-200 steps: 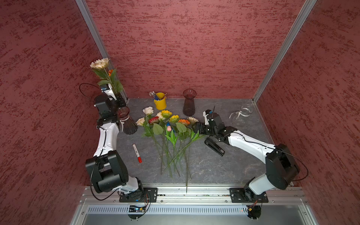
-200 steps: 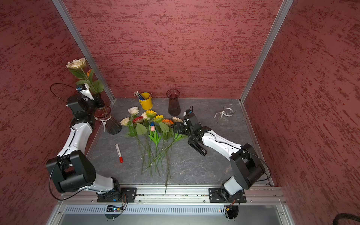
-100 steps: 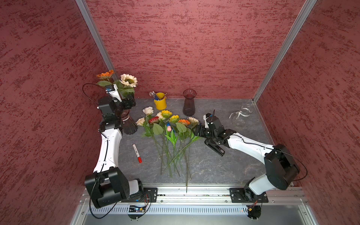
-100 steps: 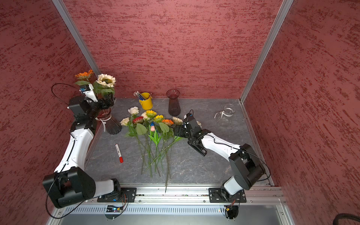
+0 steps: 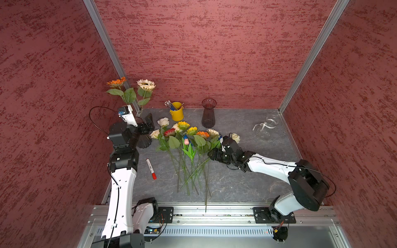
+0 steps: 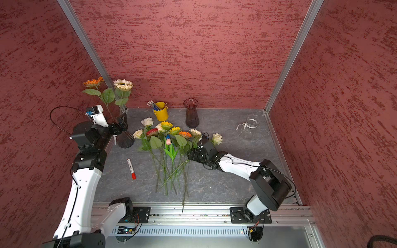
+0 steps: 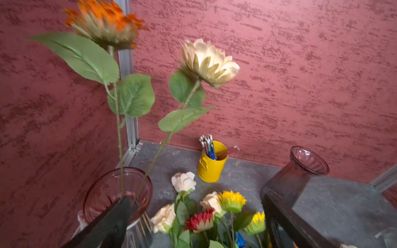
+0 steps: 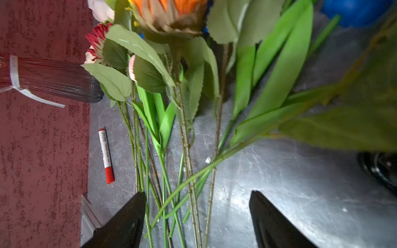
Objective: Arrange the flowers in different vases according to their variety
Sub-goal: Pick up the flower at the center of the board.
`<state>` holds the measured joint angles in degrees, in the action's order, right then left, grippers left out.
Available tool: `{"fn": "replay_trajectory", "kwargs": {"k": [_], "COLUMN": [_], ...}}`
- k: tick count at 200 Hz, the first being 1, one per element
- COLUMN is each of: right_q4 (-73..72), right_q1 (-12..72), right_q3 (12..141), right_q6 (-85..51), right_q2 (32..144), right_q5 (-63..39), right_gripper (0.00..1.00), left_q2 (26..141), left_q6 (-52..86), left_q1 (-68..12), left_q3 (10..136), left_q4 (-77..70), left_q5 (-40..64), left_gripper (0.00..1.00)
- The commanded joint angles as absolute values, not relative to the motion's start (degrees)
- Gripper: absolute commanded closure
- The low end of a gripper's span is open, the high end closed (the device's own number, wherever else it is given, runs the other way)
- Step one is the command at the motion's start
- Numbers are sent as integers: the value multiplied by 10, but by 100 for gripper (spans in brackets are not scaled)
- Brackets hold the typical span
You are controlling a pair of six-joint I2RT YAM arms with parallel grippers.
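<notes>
A dark ribbed vase (image 5: 144,140) with a white ribbon stands at the left and holds an orange sunflower (image 5: 117,82) and a cream sunflower (image 5: 146,84). My left gripper (image 5: 148,123) is open just beside its rim (image 7: 141,182) and holds nothing. The other flowers (image 5: 187,137) lie in a pile mid-table, stems toward the front. My right gripper (image 5: 214,153) is low at the pile's right side. It is open (image 8: 197,193), and several green stems (image 8: 189,171) run between its fingers. A second dark vase (image 5: 208,114) and a clear vase (image 5: 271,122) stand empty at the back.
A yellow bucket (image 5: 177,113) of pens stands at the back between the two dark vases. A red-capped marker (image 5: 151,169) lies left of the stems. A cream rose (image 5: 235,137) lies apart, just behind the right wrist. Red walls enclose three sides.
My left gripper opened and let go of the cream sunflower, which now stands in the left vase beside the orange one. The right gripper slid over the stems and its jaws narrowed.
</notes>
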<state>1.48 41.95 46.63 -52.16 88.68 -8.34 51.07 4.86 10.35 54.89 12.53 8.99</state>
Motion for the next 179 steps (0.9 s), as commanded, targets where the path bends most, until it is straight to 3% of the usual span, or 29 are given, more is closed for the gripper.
{"fn": "replay_trajectory", "kwargs": {"k": [1, 16, 69, 179], "right_q4": [-61, -91, -152, -148], "right_q1": [422, 422, 422, 420], "right_q3": [448, 444, 441, 466], "right_q6": [-577, -587, -606, -588], "right_q2": [903, 921, 960, 997], "right_q5": [-79, -85, -68, -23], "right_gripper": [28, 35, 44, 64], "left_q2": [481, 468, 447, 476], "left_q6": [66, 78, 127, 214], "left_q1": [77, 58, -36, -227], "left_q3": [525, 511, 459, 356], "left_q4": [173, 187, 201, 159], "left_q5": [64, 52, 13, -87], "left_gripper": [0, 0, 0, 0]}}
